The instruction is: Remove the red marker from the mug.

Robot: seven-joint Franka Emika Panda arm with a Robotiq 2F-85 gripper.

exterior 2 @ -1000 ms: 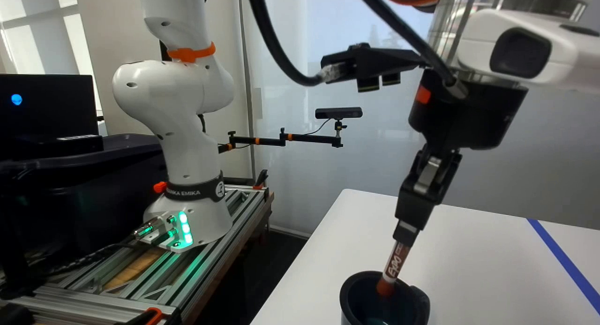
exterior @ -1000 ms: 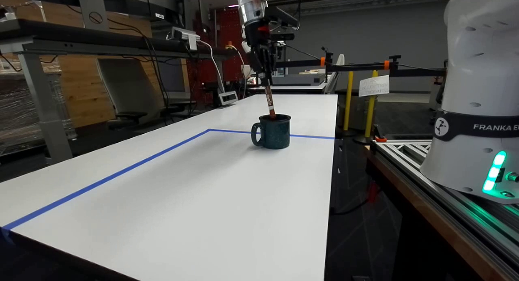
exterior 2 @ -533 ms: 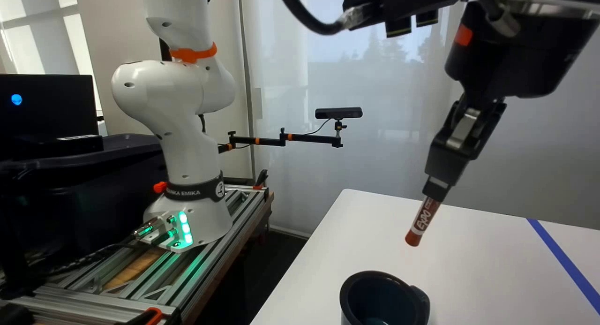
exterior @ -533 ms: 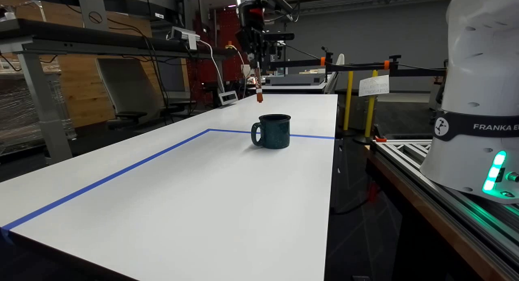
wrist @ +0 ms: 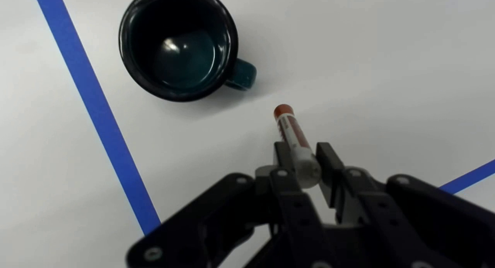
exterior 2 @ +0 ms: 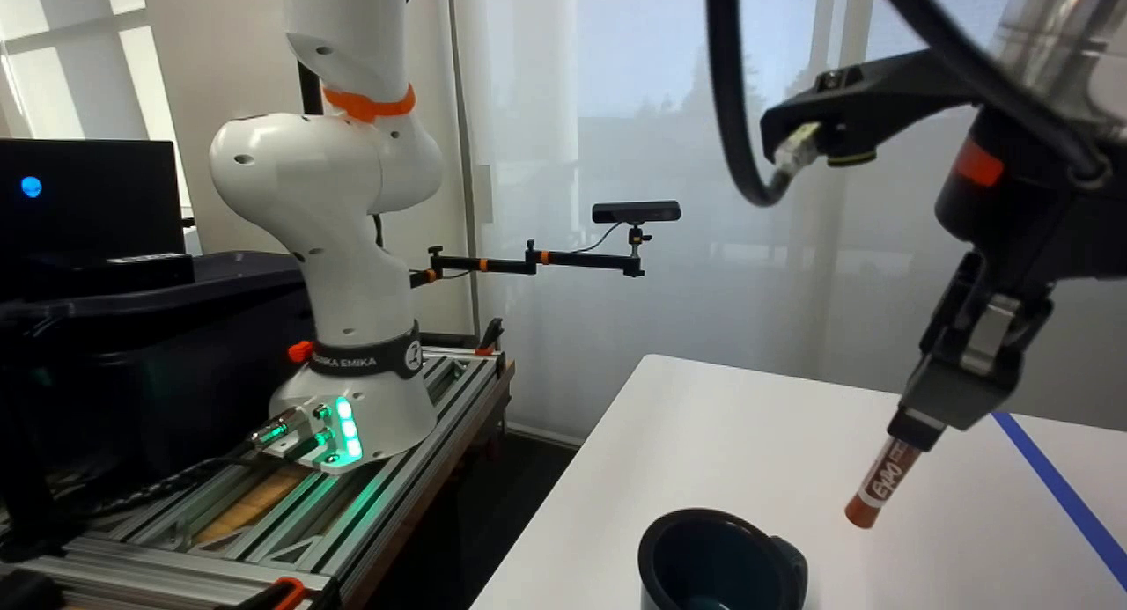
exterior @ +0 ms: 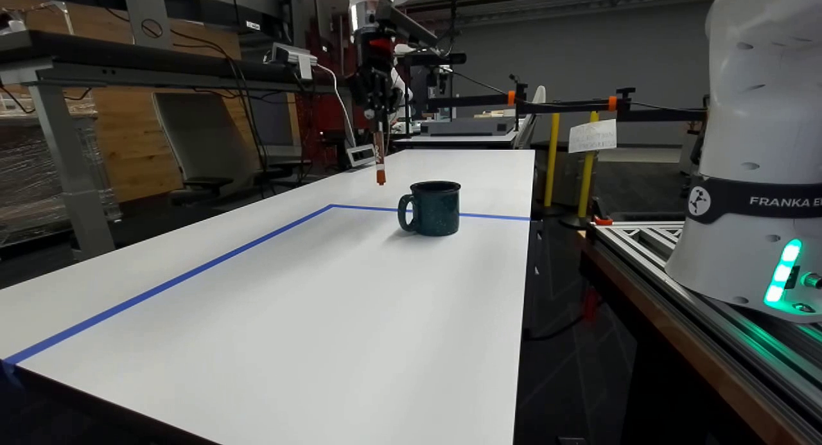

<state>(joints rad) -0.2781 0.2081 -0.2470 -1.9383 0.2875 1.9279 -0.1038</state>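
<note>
The red marker (exterior: 379, 153) is in the air, clear of the mug, in both exterior views; it also shows in an exterior view (exterior 2: 883, 482) and in the wrist view (wrist: 293, 130). Its reddish end points down and it tilts. My gripper (wrist: 304, 147) is shut on the upper part of the marker, with a fingertip on each side; it also shows in both exterior views (exterior: 380, 119) (exterior 2: 917, 427). The dark teal mug (exterior: 438, 210) stands upright on the table, its inside showing no marker in the wrist view (wrist: 183, 63). The marker is on the mug's handle side.
The white table (exterior: 359, 329) carries a blue tape line (exterior: 173, 281). The table's edge (exterior: 525, 304) runs close beside the mug. The robot's base (exterior 2: 352, 407) stands on a separate metal-framed bench (exterior 2: 273, 513). A camera on an arm (exterior 2: 636, 212) stands behind.
The marker has been lifted out of the mug in my gripper, then carried sideways past the handle side and lowered somewhat. The mug has stayed in place.
</note>
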